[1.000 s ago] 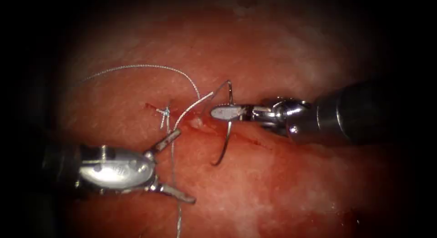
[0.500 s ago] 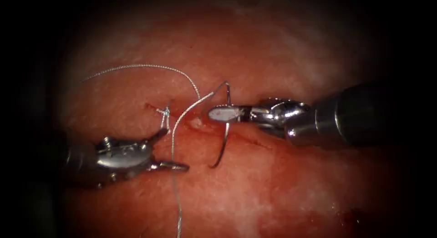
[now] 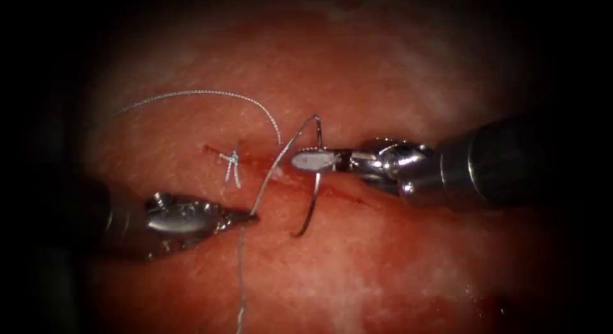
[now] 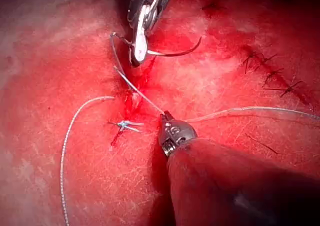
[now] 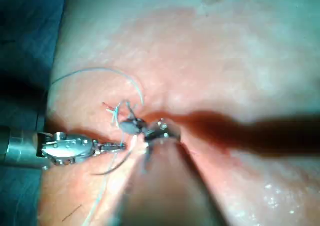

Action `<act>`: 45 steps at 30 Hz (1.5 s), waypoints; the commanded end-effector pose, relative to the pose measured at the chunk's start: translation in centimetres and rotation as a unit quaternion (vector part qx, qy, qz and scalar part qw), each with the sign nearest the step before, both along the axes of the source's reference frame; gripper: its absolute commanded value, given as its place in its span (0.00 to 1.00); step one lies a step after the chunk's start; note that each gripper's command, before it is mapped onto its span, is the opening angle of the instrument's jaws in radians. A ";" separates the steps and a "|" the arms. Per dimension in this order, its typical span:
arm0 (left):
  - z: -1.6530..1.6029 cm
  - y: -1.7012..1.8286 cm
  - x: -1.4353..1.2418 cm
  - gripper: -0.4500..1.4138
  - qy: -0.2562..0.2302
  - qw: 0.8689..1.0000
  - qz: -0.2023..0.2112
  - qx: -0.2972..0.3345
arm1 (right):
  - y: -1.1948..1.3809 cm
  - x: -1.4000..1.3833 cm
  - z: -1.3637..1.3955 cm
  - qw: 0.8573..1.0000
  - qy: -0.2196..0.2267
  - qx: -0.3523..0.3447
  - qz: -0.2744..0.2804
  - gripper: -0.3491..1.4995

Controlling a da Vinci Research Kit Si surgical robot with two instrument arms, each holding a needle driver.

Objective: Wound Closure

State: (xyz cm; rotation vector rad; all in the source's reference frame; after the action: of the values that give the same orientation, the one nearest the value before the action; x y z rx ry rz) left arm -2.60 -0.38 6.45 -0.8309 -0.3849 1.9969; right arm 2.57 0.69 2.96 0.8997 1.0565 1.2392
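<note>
Two tools loaded: right tool [image 3: 311, 160] clamps needle [image 3: 313, 200] mid-curve, clear of tissue [image 3: 396, 257]; left tool [image 3: 246, 216], closed on thread [image 3: 271, 171], lies at needle's 8 o'clock

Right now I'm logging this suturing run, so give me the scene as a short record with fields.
left tool: fingers shut on the thread
right tool: fingers shut on the needle, about mid-curve
needle: crosses the cut, both ends free of the tissue
thread: runs from the needle's upper end to the left tool, then trails downward
knot: tied stitch at the left end of the cut
</note>
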 end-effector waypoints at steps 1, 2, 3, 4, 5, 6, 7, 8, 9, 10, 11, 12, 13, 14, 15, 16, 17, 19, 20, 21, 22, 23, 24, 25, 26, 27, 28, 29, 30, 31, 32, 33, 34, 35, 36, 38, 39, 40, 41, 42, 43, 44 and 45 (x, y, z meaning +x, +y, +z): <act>0.01 -0.14 -0.04 0.00 0.000 1.000 0.009 -0.002 | -0.11 0.06 0.04 1.000 0.001 0.002 -0.001 0.00; -0.02 -0.16 -0.05 0.00 -0.001 1.000 0.017 -0.007 | -0.10 0.05 0.04 1.000 0.001 0.002 -0.001 0.00; -0.04 -0.18 -0.06 0.00 -0.002 1.000 0.025 -0.011 | -0.10 0.05 0.04 1.000 0.001 0.000 -0.002 0.00; -0.07 -0.21 -0.08 0.00 -0.001 0.999 0.033 -0.011 | -0.10 0.05 0.04 1.000 0.001 0.000 -0.001 0.00; -0.09 -0.24 -0.10 0.00 0.000 0.999 0.043 -0.013 | -0.09 0.05 0.03 1.000 0.001 0.000 -0.001 0.00; -0.17 -0.36 -0.19 0.00 0.007 0.997 0.072 -0.012 | -0.08 0.05 0.03 1.000 0.002 0.001 0.000 0.00; -0.20 -0.42 -0.24 0.00 0.012 0.996 0.084 -0.009 | -0.07 0.04 0.02 1.000 0.003 -0.002 0.000 0.00; -0.24 -0.49 -0.30 0.00 0.015 0.995 0.098 -0.007 | -0.06 0.04 0.02 1.000 0.003 -0.002 0.000 0.00; -0.28 -0.59 -0.38 0.00 0.019 0.993 0.114 0.001 | -0.05 0.04 0.01 1.000 0.004 -0.001 0.001 0.00; -0.30 -0.67 -0.45 0.00 0.020 0.991 0.129 0.003 | -0.03 0.04 0.00 1.000 0.005 -0.001 0.003 0.00; -0.33 -0.76 -0.52 0.00 0.022 0.990 0.142 0.007 | -0.02 0.04 -0.01 1.000 0.006 0.000 0.004 0.00; -0.36 -0.88 -0.62 0.00 0.024 0.987 0.159 0.014 | 0.00 0.04 -0.02 1.000 0.006 0.001 0.006 0.00; -0.39 -0.97 -0.71 0.00 0.024 0.985 0.173 0.019 | 0.02 0.04 -0.03 1.000 0.007 0.001 0.007 0.00; -0.42 -1.06 -0.80 0.00 0.023 0.983 0.183 0.024 | 0.03 0.03 -0.04 1.000 0.008 0.002 0.008 0.00; -0.45 -1.16 -0.93 0.00 0.021 0.980 0.197 0.027 | 0.04 0.03 -0.05 1.000 0.008 0.002 0.008 0.00; -0.49 -1.23 -1.02 0.00 0.019 0.978 0.205 0.028 | 0.05 0.04 -0.06 1.000 0.008 0.003 0.009 0.00; -0.53 -1.29 -1.11 0.00 0.014 0.977 0.212 0.028 | 0.05 0.04 -0.06 1.000 0.008 0.003 0.009 0.00; -0.66 -1.37 -1.30 0.00 -0.001 0.974 0.225 0.032 | 0.05 0.05 -0.05 1.000 0.008 0.002 0.009 0.00; -0.73 -1.38 -1.37 0.00 -0.009 0.972 0.231 0.033 | 0.04 0.05 -0.05 1.000 0.008 0.002 0.009 0.00; -0.80 -1.38 -1.43 0.00 -0.016 0.971 0.235 0.033 | 0.04 0.05 -0.04 1.000 0.008 0.002 0.009 0.00; -0.90 -1.35 -1.49 0.14 -0.030 0.970 0.238 0.026 | 0.04 0.06 -0.04 1.000 0.009 -0.002 0.010 0.00; -0.98 -1.29 -1.53 0.30 -0.040 0.971 0.233 0.027 | 0.03 0.07 -0.03 1.000 0.009 -0.005 0.010 0.00; -1.06 -1.23 -1.55 0.39 -0.052 0.972 0.227 0.026 | 0.03 0.08 -0.02 1.000 0.010 -0.012 0.010 0.00; -1.17 -1.14 -1.56 0.48 -0.072 0.972 0.223 0.018 | 0.03 0.08 -0.01 1.000 0.010 -0.018 0.009 0.00; -1.25 -1.07 -1.54 0.54 -0.086 0.973 0.215 0.007 | 0.03 0.09 -0.01 1.000 0.010 -0.024 0.008 0.00; -1.33 -0.99 -1.52 0.59 -0.101 0.974 0.204 -0.007 | 0.03 0.09 -0.01 1.000 0.009 -0.027 0.007 0.00; -1.41 -0.90 -1.47 0.65 -0.114 0.975 0.191 -0.020 | 0.03 0.08 -0.01 0.999 0.009 -0.035 0.004 0.00; -1.47 -0.83 -1.43 0.71 -0.121 0.976 0.180 -0.031 | 0.03 0.08 -0.01 0.999 0.009 -0.038 0.004 0.00; -1.51 -0.76 -1.38 0.75 -0.127 0.976 0.170 -0.039 | 0.03 0.08 -0.01 0.999 0.010 -0.041 0.004 0.00; -1.56 -0.68 -1.31 0.79 -0.130 0.978 0.158 -0.047 | 0.03 0.08 -0.01 0.999 0.010 -0.047 0.002 0.00; -1.59 -0.63 -1.25 0.82 -0.131 0.978 0.152 -0.051 | 0.03 0.07 -0.01 0.999 0.011 -0.047 0.003 0.00; -1.61 -0.58 -1.19 0.85 -0.131 0.979 0.146 -0.055 | 0.03 0.07 -0.01 0.999 0.010 -0.053 0.001 0.00; -1.64 -0.54 -1.11 0.87 -0.129 0.980 0.144 -0.055 | 0.03 0.07 -0.01 0.998 0.010 -0.056 0.001 0.00; -1.65 -0.52 -1.05 0.88 -0.129 0.980 0.144 -0.056 | 0.03 0.07 -0.01 0.998 0.011 -0.062 0.000 0.00; -1.67 -0.51 -0.99 0.88 -0.128 0.980 0.144 -0.056 | 0.03 0.07 -0.01 0.998 0.010 -0.065 -0.001 0.00; -1.70 -0.51 -0.86 0.88 -0.131 0.979 0.148 -0.054 | 0.04 0.05 -0.01 0.997 0.012 -0.076 -0.002 0.00; -1.72 -0.53 -0.81 0.88 -0.133 0.978 0.148 -0.055 | 0.04 0.04 -0.01 0.997 0.013 -0.079 -0.002 0.00; -1.74 -0.56 -0.76 0.88 -0.132 0.978 0.152 -0.053 | 0.04 0.04 -0.01 0.997 0.011 -0.082 -0.002 0.00; -1.78 -0.58 -0.70 0.88 -0.134 0.977 0.159 -0.049 | 0.05 0.03 -0.02 0.996 0.011 -0.085 -0.003 0.00; -1.81 -0.59 -0.65 0.88 -0.135 0.977 0.161 -0.047 | 0.05 0.02 -0.02 0.996 0.011 -0.088 -0.004 0.00; -1.84 -0.57 -0.60 0.88 -0.136 0.976 0.164 -0.045 | 0.05 0.01 -0.02 0.996 0.012 -0.088 -0.003 0.00; -1.89 -0.52 -0.53 0.87 -0.138 0.976 0.164 -0.042 | 0.05 0.00 -0.02 0.996 0.012 -0.091 -0.004 0.00; -1.93 -0.46 -0.48 0.87 -0.132 0.977 0.162 -0.043 | 0.05 -0.01 -0.02 0.996 0.012 -0.091 -0.004 0.00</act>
State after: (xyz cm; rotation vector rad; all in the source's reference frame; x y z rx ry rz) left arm -2.99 -0.65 4.44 -1.1484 -0.6047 2.2207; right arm 2.51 0.85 2.90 0.7745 1.1655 1.1065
